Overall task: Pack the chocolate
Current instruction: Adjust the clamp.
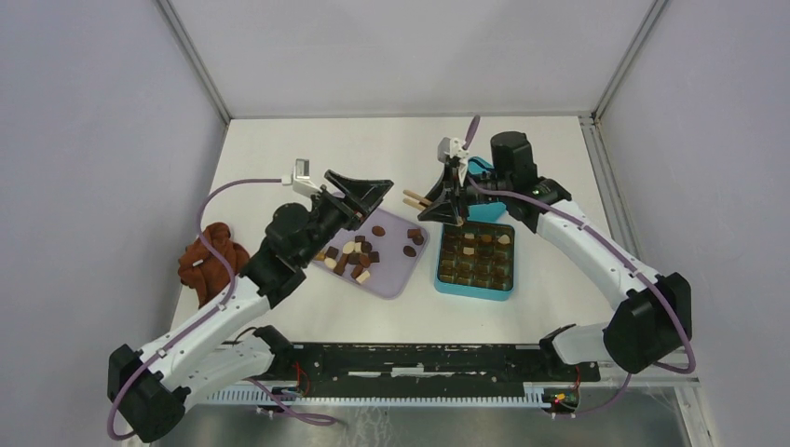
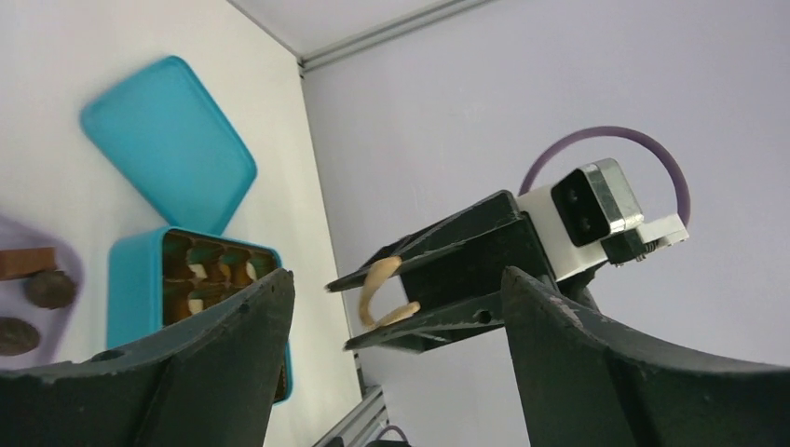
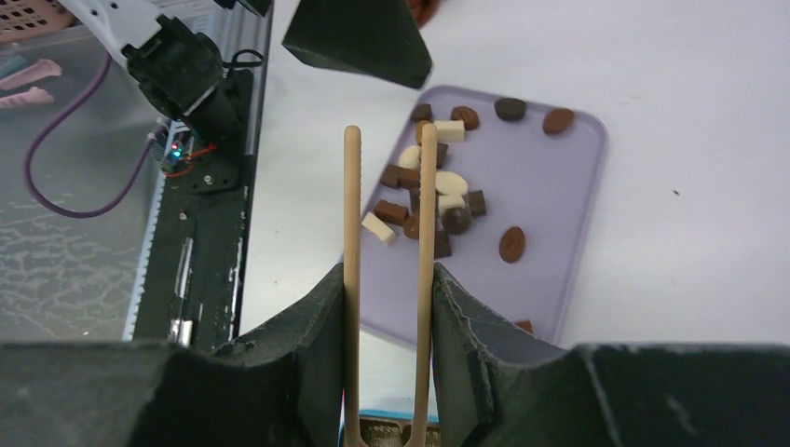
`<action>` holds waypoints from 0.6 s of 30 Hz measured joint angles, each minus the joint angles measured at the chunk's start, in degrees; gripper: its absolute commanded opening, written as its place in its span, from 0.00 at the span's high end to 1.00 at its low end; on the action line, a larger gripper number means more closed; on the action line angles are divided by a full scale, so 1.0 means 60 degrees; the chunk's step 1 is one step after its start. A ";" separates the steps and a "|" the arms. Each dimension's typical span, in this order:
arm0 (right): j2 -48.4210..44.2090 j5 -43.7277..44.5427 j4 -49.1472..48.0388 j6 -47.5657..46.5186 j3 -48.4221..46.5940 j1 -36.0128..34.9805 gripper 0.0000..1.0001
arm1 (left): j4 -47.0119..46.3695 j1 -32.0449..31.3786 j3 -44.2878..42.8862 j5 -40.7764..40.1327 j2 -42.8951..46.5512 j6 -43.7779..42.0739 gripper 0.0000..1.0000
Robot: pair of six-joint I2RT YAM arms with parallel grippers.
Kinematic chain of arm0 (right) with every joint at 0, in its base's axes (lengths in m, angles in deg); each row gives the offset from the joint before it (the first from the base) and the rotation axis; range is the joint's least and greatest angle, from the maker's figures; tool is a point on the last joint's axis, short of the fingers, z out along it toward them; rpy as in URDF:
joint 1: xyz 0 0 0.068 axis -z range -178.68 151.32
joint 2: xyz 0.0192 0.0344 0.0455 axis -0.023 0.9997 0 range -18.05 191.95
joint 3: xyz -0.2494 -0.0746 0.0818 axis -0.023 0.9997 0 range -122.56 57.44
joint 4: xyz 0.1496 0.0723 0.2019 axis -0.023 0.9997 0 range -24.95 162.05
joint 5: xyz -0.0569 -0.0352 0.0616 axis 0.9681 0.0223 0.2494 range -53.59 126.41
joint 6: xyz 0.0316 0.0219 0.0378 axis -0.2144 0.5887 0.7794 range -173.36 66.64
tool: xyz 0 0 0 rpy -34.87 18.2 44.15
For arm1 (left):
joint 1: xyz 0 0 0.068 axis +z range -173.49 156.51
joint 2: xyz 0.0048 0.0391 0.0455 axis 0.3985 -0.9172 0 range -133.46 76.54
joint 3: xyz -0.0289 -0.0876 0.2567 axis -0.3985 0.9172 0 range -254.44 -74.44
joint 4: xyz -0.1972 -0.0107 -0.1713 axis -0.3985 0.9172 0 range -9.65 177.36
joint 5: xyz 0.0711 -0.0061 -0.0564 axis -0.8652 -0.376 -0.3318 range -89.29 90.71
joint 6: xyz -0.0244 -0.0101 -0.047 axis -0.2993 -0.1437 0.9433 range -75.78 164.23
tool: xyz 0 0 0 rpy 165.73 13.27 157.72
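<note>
The chocolate (image 1: 359,253) lies as several small brown and cream pieces on a lilac tray (image 1: 391,279); more pieces fill compartments of the teal box (image 1: 473,291). My right gripper (image 1: 447,200) hovers over the gap between tray and box, shut on wooden tongs (image 1: 416,199). In the right wrist view the tongs (image 3: 351,205) point at the chocolate (image 3: 438,196), their tips apart and empty. My left gripper (image 1: 373,203) hangs open above the tray's far left edge, holding nothing. In the left wrist view the jaws of my left gripper (image 2: 396,275) frame the tongs (image 2: 377,289).
A teal lid (image 1: 482,168) lies behind the box, partly under my right arm. At the table's left edge sits a rust-brown cloth lump (image 1: 207,261). A black rail (image 1: 419,358) runs along the near edge, and walls close in the table.
</note>
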 measured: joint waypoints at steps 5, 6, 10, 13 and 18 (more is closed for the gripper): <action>0.0222 -0.0055 -0.0681 0.0772 -0.0219 -0.0608 0.61 | 0.0386 -0.0627 -0.1319 -0.0357 -0.1035 -0.0015 0.20; 0.0248 -0.0051 -0.0761 0.0849 -0.0273 -0.0652 0.61 | 0.0605 -0.0732 -0.1574 -0.0484 -0.1184 -0.0018 0.22; 0.0277 0.0051 -0.0900 0.1035 -0.0448 -0.0667 0.62 | 0.1840 -0.1140 -0.2652 -0.1228 -0.1683 -0.0084 0.30; 0.0372 0.0149 -0.0936 0.1158 -0.0590 -0.0670 0.63 | 0.2539 -0.1373 -0.3206 -0.1730 -0.1912 -0.0095 0.35; 0.0805 0.0572 -0.0889 0.1268 -0.0965 -0.0769 0.64 | 0.3260 -0.1785 -0.3512 -0.2484 -0.2313 -0.0084 0.44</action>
